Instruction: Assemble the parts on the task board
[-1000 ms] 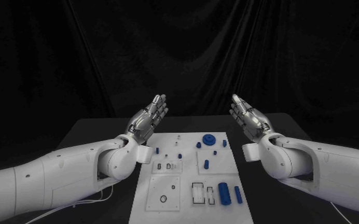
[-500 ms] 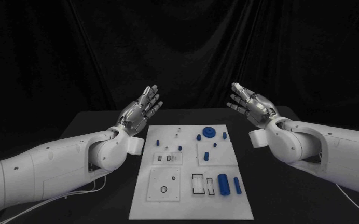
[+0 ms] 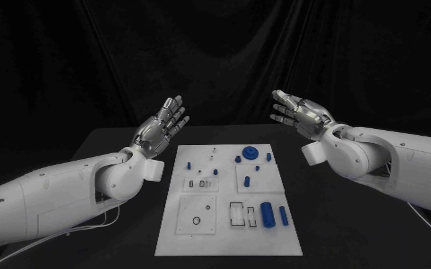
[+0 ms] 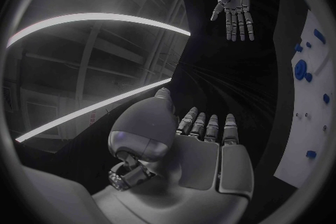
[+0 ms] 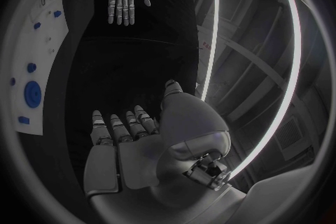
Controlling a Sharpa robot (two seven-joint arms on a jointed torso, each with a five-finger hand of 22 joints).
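Head view shows the task board [image 3: 229,219] on the table [image 3: 117,151] between the left hand [image 3: 160,126] and right hand [image 3: 298,114], both raised, fingers apart, holding nothing. No readable writing.

**Surfaces and finishes on this rig**

Both arms look like smooth white plastic with a soft sheen. The left hand [image 3: 160,128] and right hand [image 3: 300,114] read as brushed silvery metal, a bit glossy on the palms in the wrist views. The task board [image 3: 229,210] is flat white and matt, looks like plastic. The parts on it, like the big round one [image 3: 250,152] and the cylinder [image 3: 266,213], are smooth blue plastic. The desk [image 3: 141,195] is matt black, and the backdrop [image 3: 215,38] is black cloth hanging in folds.
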